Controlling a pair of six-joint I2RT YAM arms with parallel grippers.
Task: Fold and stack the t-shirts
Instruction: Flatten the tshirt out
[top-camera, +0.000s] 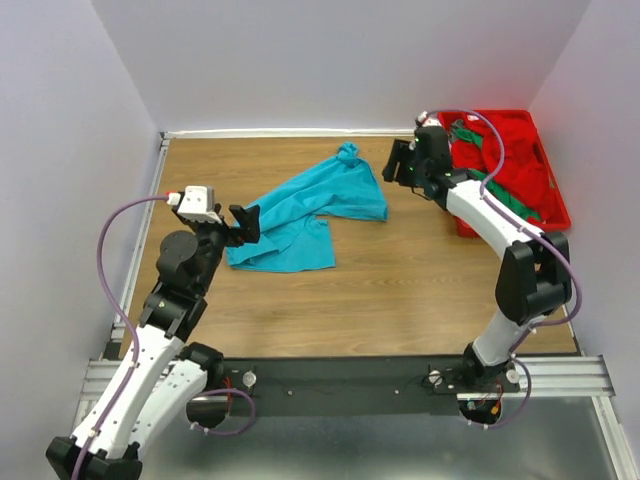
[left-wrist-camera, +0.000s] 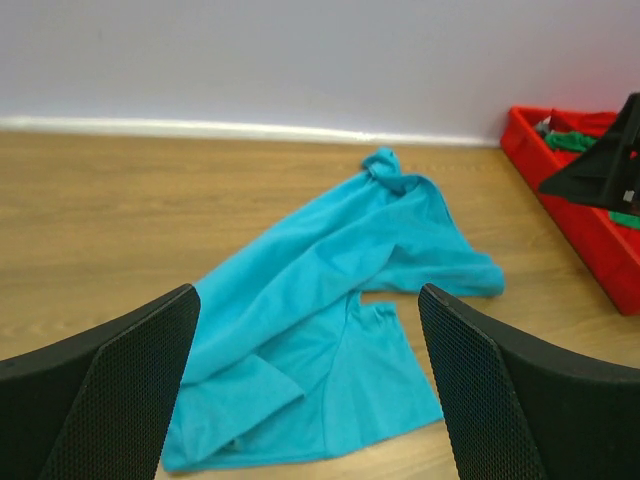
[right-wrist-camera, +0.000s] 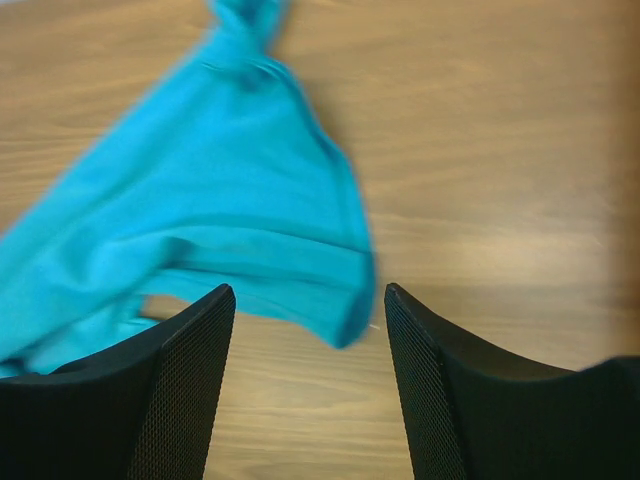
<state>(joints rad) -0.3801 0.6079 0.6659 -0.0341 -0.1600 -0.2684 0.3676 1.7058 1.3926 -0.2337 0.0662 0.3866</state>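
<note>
At table centre lies one teal t-shirt (top-camera: 305, 215), crumpled and unfolded. Your two grippers flank it, both spread and empty: left gripper (top-camera: 245, 222) at its 9 o'clock, right gripper (top-camera: 400, 160) at 2 o'clock. One red tray (top-camera: 560, 210), farther at 2 o'clock, holds red cloth (top-camera: 520, 150) and green cloth (top-camera: 512, 200).

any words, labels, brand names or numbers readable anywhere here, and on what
None can be read.
The teal t-shirt is plain, with no print or tag showing.
The red tray shows no lettering.
The left arm and the right arm show no legible marks; anything there is too small to tell.
</note>
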